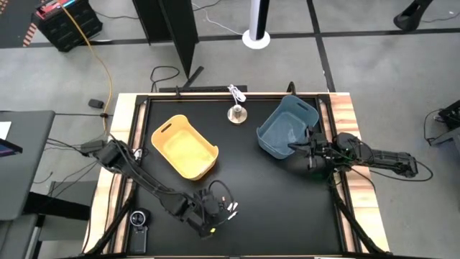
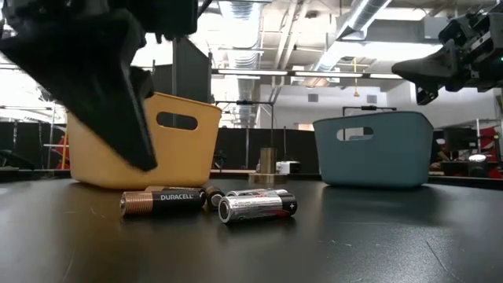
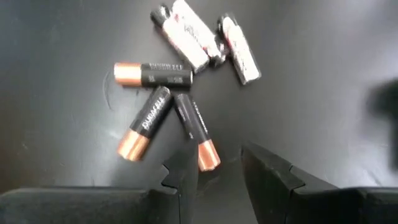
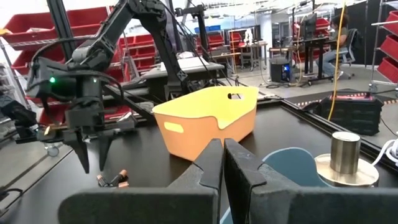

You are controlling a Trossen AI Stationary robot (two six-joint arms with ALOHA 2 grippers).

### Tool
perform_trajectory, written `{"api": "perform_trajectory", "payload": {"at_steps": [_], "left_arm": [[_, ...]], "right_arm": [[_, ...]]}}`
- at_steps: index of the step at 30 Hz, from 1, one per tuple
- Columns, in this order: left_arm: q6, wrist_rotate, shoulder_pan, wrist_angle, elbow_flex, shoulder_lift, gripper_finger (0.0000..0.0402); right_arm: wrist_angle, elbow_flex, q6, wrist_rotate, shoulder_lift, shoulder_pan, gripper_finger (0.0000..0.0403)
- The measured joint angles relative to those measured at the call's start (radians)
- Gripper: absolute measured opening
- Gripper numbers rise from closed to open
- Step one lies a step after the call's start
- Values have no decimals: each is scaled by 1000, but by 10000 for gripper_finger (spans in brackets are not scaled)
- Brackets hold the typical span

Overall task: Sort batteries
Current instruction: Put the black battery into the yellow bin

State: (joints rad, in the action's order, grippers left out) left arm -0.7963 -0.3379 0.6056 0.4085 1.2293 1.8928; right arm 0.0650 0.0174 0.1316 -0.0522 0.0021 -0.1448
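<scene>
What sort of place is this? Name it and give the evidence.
Most likely a robotics lab or industrial workshop. Red storage bins line shelving behind the table, exposed ducts and strip lights run overhead, and a person sits at a far workstation. Two robot arms share a black table with sorting bins.

The left gripper (image 3: 217,165) hangs low at the table's near edge, its dark fingers (image 3: 270,171) parted and pointing down; the right gripper (image 4: 222,158) is raised at the right side, fingers pressed together.
</scene>
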Motion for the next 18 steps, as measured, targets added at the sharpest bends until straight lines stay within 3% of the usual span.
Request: {"api": "perform_trajectory", "payload": {"at_steps": [18], "left_arm": [[-135, -6, -17, -7, 0, 22, 118]], "right_arm": [[2, 4, 2, 0, 0, 0, 35]]}}
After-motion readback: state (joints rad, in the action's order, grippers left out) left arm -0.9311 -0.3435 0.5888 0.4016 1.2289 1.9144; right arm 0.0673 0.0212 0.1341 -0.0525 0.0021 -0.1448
